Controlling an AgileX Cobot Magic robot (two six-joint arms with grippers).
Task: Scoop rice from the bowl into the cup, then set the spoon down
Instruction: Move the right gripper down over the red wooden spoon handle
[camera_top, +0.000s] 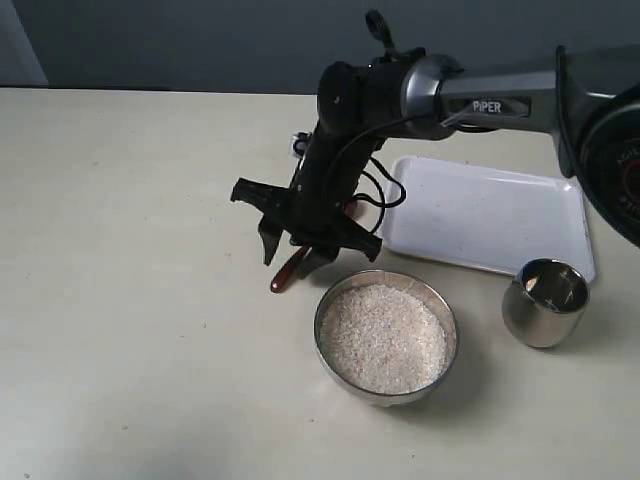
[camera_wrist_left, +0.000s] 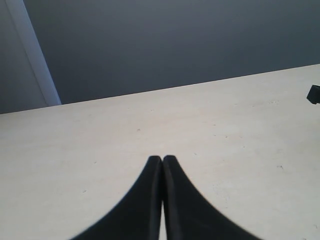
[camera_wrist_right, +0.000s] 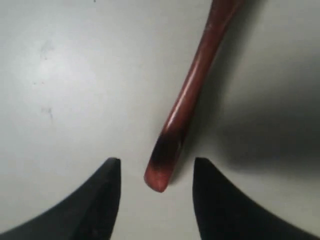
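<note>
While the right gripper (camera_top: 292, 258) hangs low over the table (camera_top: 130, 250) with its jaws spread wide, the handle end of the spoon (camera_wrist_right: 192, 85) sits right in the gap between them. There's clear space on both sides, so nothing is gripped. In the wrist view the fingers (camera_wrist_right: 107, 200) flank that reddish-brown tip without touching it (the head end runs out of shot, so can't say much about it). The outside view only shows a short bit of the spoon poking out under the gripper, lying on the table just beside the bowl (camera_top: 320, 335), up and to its left. That bowl is full of rice (camera_top: 383, 337), pretty level. The cup (camera_top: 545, 300) stands upright off to the right of the bowl, apart from it, just in front of a corner of a white tray (camera_top: 490, 215). Can't tell if any rice is in the cup. As for the left gripper (camera_wrist_left: 161, 159), it's pinched fully together with nothing in it, high over the table.
</note>
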